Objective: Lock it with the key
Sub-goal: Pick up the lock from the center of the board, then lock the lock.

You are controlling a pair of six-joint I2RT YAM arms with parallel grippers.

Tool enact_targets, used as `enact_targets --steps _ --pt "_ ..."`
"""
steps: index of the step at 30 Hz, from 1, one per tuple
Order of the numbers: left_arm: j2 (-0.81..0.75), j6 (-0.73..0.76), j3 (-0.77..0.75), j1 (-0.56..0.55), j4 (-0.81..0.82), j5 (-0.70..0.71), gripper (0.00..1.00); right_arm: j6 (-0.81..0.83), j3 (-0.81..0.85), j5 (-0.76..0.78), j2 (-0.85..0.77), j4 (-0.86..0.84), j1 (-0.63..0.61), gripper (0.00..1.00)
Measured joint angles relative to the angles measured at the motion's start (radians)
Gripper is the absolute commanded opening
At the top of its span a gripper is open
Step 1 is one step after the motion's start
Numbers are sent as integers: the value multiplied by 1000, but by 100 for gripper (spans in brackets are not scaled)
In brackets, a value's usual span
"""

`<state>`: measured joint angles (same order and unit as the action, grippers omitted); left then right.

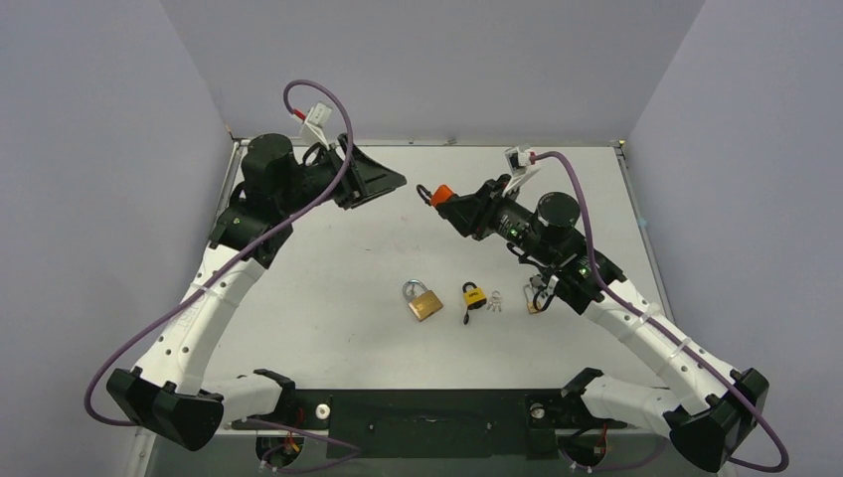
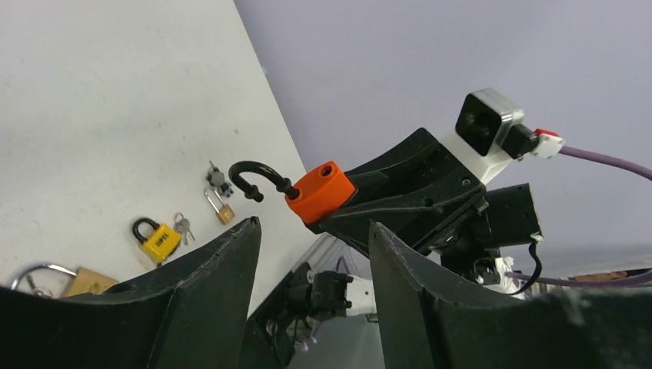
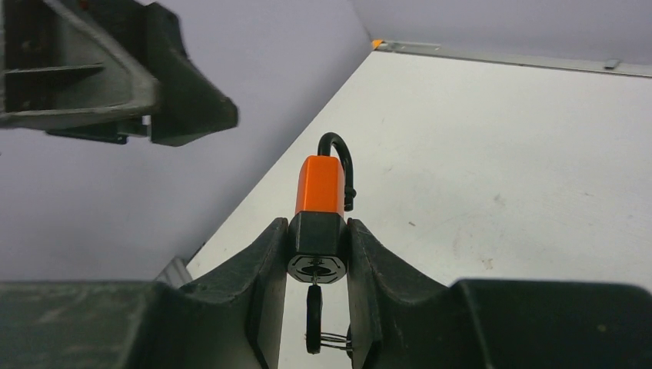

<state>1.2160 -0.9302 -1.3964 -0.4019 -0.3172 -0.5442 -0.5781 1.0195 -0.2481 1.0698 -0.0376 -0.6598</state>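
Table: the white table [image 1: 328, 248] is lying open between the two arms, with purple walls closing in on the left, far and right edges.
Spare locks: a brass padlock [image 1: 425, 303] and a yellow padlock [image 1: 474, 294] are sitting low in the middle, well apart from the raised grippers and out of the way.
Left gripper: the left gripper [image 2: 311, 231] is hovering above the far left of the table with its fingers apart and nothing between them.
Right gripper: the right gripper [image 3: 317, 227] is clamping the black base of the orange padlock [image 3: 321, 184], holding it in the air over the far middle.
Key relation: the padlock's long axis is pointing straight at the left gripper, which is facing it across a short gap.
Shackle: the black shackle [image 2: 257, 175] is standing open and hooking out of the orange body, nearest the left fingers.
Key: a key [image 3: 313, 311] is hanging from the padlock's base, behind the right fingers and awkward to reach.
Next move, as I judge it: the left gripper is best placed to press the shackle home.
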Motion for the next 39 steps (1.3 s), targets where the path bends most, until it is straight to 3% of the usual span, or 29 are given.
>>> enact_targets --steps 9,17,22,30,39 --pt "4 -53 117 0 -42 -99 51 59 24 -260 1 57 -1 0" --pt "-64 256 97 0 -107 -124 51 63 62 -399 2 89 -1 0" --pt "-149 424 82 -1 -88 -209 50 18 73 -484 2 75 -1 0" --pt "-211 529 83 -2 15 -409 47 -106 77 -591 0 -21 -1 0" --pt "-167 574 77 -3 24 -508 42 -161 122 -643 -45 -41 -3 0"
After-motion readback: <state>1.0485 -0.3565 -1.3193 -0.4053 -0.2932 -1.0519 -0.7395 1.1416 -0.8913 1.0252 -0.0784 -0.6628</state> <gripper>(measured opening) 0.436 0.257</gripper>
